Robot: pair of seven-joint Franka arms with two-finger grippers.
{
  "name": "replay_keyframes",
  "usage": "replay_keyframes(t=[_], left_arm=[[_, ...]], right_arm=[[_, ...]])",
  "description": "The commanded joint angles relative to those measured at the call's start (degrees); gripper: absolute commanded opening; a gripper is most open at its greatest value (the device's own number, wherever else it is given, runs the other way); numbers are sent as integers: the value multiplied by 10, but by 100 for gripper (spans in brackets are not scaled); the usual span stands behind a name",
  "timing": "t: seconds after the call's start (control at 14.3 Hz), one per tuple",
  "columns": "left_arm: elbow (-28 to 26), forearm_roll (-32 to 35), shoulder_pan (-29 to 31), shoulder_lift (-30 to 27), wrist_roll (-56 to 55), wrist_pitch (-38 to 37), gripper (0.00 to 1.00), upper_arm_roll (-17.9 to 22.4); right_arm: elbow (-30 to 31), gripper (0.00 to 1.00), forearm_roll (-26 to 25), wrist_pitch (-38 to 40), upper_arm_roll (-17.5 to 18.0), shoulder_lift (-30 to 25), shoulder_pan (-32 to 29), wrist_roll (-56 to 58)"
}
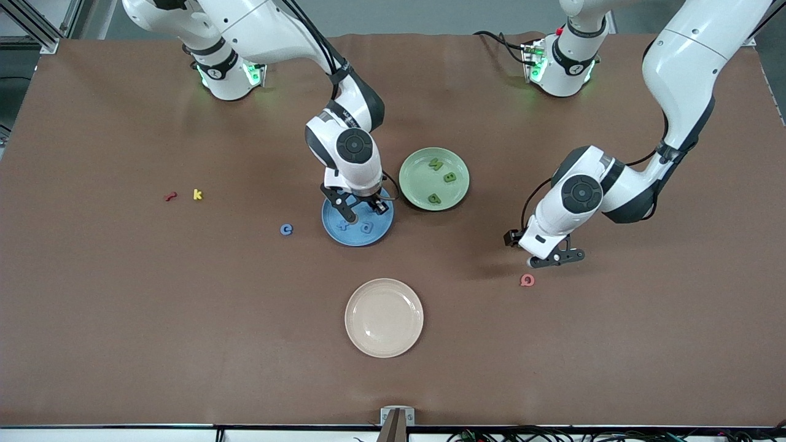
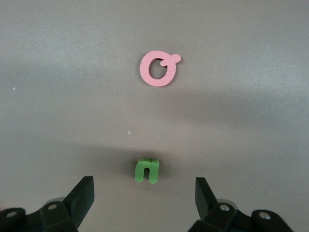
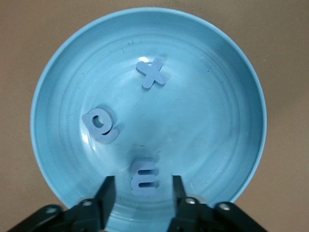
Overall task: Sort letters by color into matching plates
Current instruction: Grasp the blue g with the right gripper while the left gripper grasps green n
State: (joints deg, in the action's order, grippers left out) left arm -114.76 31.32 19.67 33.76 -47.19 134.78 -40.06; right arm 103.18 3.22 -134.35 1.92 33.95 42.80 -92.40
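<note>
The letters look like soft foam: very light, a bit squashy, not easy to break. They lie flat and are tiny, so I think the best hold is a gentle pinch across the two outer sides, low down by the table.

There is one red letter (image 1: 171, 196) and one yellow letter (image 1: 198, 194); these are not part of the job. One blue letter (image 1: 286, 229) lies on the table at 9 o'clock from the blue plate (image 1: 353, 240). Three more blue ones are in that plate: an x (image 3: 152, 72), a round one (image 3: 100, 125) and an E (image 3: 144, 176). That makes four blue.

The right gripper (image 1: 362, 209) is over the blue plate, its jaws partly apart with the E lying loose between them.

The green plate (image 1: 424, 178), at 2 o'clock from the blue one, has three green letters (image 1: 449, 177). The cream plate (image 1: 384, 317) makes three plates.

The left gripper (image 1: 556, 258) hangs wide open, holding nothing, over the fourth green letter (image 2: 147, 170) on the table. One pink letter (image 1: 527, 280) lies near.
</note>
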Motion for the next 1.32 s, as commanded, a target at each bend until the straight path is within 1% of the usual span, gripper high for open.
replay_keyframes(t=[0.0,0.28,0.42,0.63,0.84,0.98,1.05,1.12,1.25], left_arm=[[-5,33,2,16,-7,16,92,0],[-8,45,2,24,-16,21,83,1],[-8,51,2,27,-28,29,78,1],[-7,55,1,34,-29,35,72,9],[-7,59,2,39,-29,44,69,10],[-7,62,2,40,-29,44,66,10],[-7,62,2,42,-29,44,64,10],[-7,63,2,43,-29,44,61,10],[-7,63,2,44,-30,44,55,10]], right_arm=[[-4,100,-7,-2,-3,3,4,8],[0,100,-7,19,-7,-6,-9,160],[1,100,-7,39,-7,-20,-32,243],[18,100,-8,42,-7,-39,-63,364],[61,100,-10,26,-9,-71,-100,461],[106,100,-10,2,-9,-97,-132,510],[134,100,-10,-23,-9,-109,-147,539],[156,100,-10,-41,-9,-114,-162,569],[177,100,-15,-67,-9,-115,-191,618]])
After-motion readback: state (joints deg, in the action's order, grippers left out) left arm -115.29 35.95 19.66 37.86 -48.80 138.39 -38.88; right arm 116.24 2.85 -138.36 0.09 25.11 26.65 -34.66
